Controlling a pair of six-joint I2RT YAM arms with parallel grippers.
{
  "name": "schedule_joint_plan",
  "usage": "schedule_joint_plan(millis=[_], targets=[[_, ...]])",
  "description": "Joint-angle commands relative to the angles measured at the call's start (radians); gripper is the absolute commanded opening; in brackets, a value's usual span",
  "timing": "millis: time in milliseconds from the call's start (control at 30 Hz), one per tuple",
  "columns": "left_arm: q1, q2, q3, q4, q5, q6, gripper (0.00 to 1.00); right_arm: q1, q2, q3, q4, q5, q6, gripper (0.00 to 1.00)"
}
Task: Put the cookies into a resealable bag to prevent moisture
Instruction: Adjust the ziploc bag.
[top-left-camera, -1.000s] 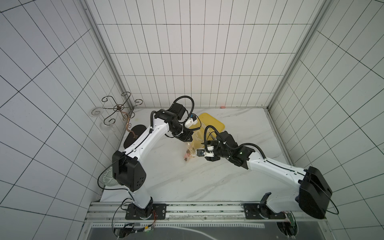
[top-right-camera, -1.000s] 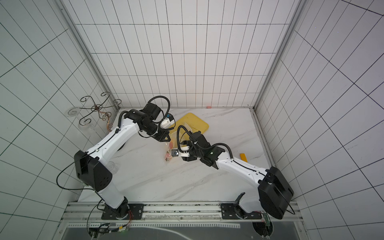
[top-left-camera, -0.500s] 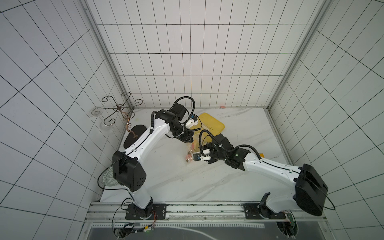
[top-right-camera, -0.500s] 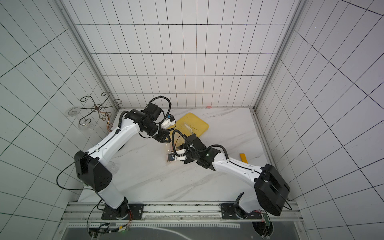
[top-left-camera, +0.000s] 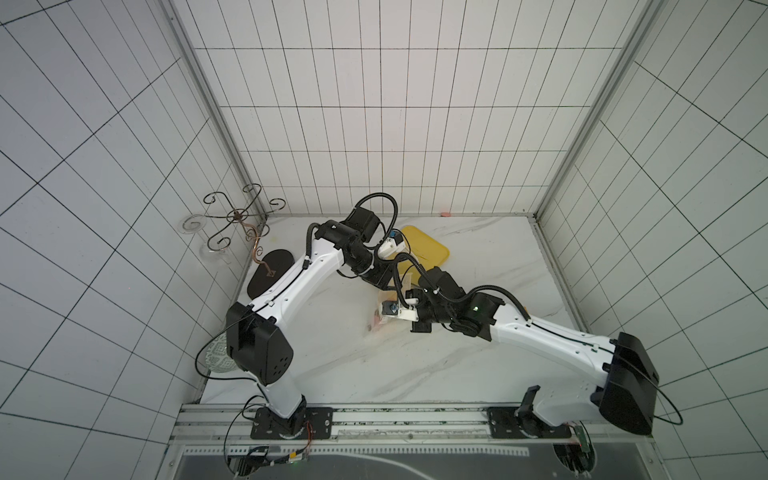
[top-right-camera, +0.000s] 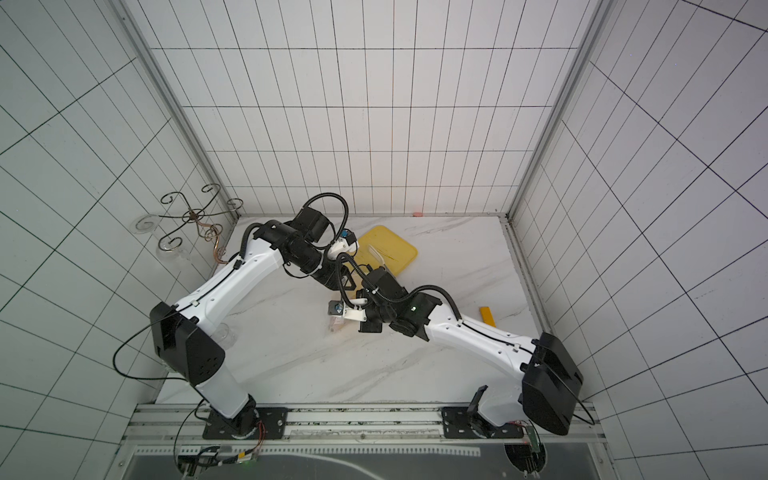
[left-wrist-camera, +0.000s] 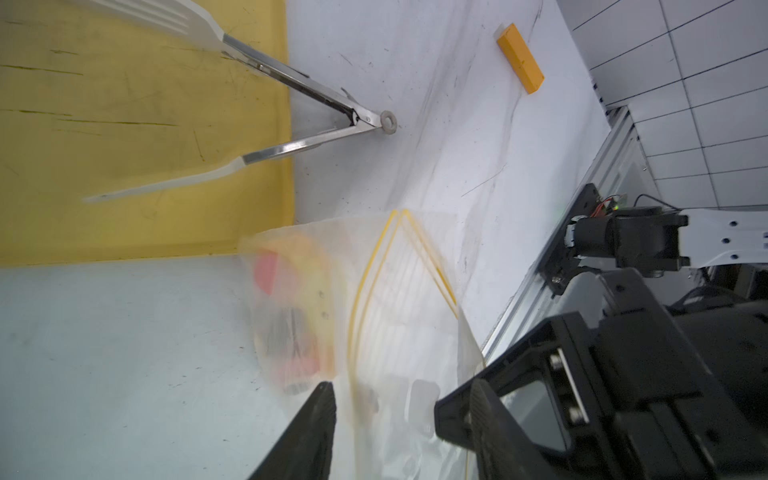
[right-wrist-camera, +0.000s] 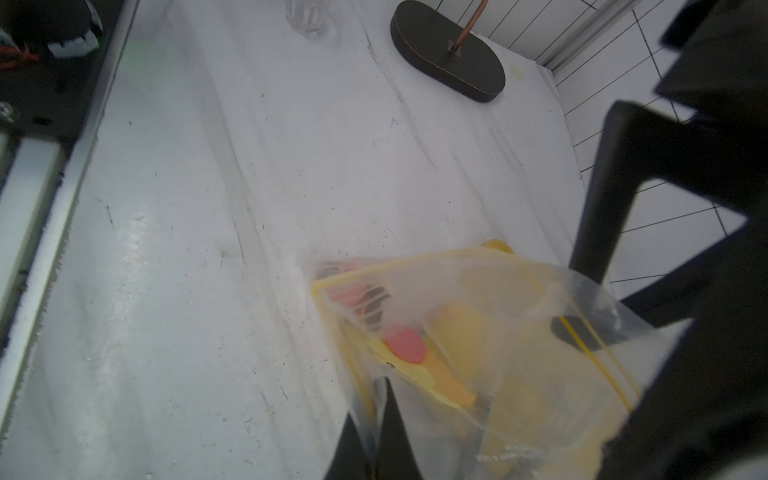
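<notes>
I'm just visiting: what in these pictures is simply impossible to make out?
How many cookies: inside the bag they are a blur in the left wrist view, tiny in both top views.
Most of the bag in both top views: the right arm covers it.
All but the fingertips of the right hand pinching the bag: cut off by the right wrist view's edge.
One tip of the tongs: cut off by the left wrist view's edge.

A yellow tray (top-left-camera: 432, 253) sits toward the back of the marble table (top-left-camera: 374, 374). Metal tongs (left-wrist-camera: 299, 81) with white tips lie spread open, half on the tray, with the hinge ring out on the marble. An orange block (left-wrist-camera: 520, 58) lies well apart from them. At the left stands a scrolled wire stand (top-left-camera: 237, 216) on its dark oval base (right-wrist-camera: 449, 52), with a clear glass (right-wrist-camera: 305, 12) on the same side.
</notes>
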Motion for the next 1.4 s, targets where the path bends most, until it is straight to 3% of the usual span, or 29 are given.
schedule_joint_plan(millis=[0,100,233,300,433,600,700,767,967,1167,1267,1367], targets=[[0.005,-0.079,0.048,0.072,0.021,-0.022,0.68,0.009,-0.075,0.123,-0.126,-0.04,0.305,0.04],[0.029,-0.15,0.043,0.186,-0.001,-0.067,0.76,0.007,-0.112,0.126,-0.197,-0.003,0.463,0.04],[0.134,-0.292,-0.107,0.471,0.051,-0.209,0.83,0.009,-0.154,0.133,-0.239,0.075,0.588,0.03],[0.191,-0.333,-0.16,0.523,0.094,-0.245,0.86,0.002,-0.15,0.15,-0.253,0.107,0.629,0.03],[0.216,-0.39,-0.244,0.449,0.142,-0.161,0.85,-0.031,-0.078,0.213,-0.306,0.097,0.693,0.03],[0.191,-0.553,-0.44,0.464,0.169,-0.029,0.83,-0.076,-0.004,0.265,-0.311,0.032,0.75,0.03],[0.183,-0.66,-0.596,0.593,0.23,-0.011,0.83,-0.098,0.033,0.291,-0.299,-0.046,0.757,0.03],[0.16,-0.703,-0.701,0.68,0.209,0.024,0.83,-0.11,0.057,0.295,-0.298,-0.094,0.745,0.03],[0.149,-0.728,-0.865,0.956,0.233,0.132,0.81,-0.132,0.093,0.313,-0.318,-0.169,0.67,0.03],[0.083,-0.602,-0.829,0.92,0.23,0.259,0.71,-0.142,0.109,0.356,-0.333,-0.221,0.582,0.03],[0.082,-0.574,-0.83,0.925,0.247,0.27,0.52,-0.153,0.113,0.351,-0.337,-0.233,0.57,0.03],[0.084,-0.574,-0.852,0.947,0.246,0.278,0.47,-0.163,0.109,0.346,-0.336,-0.248,0.56,0.03]])
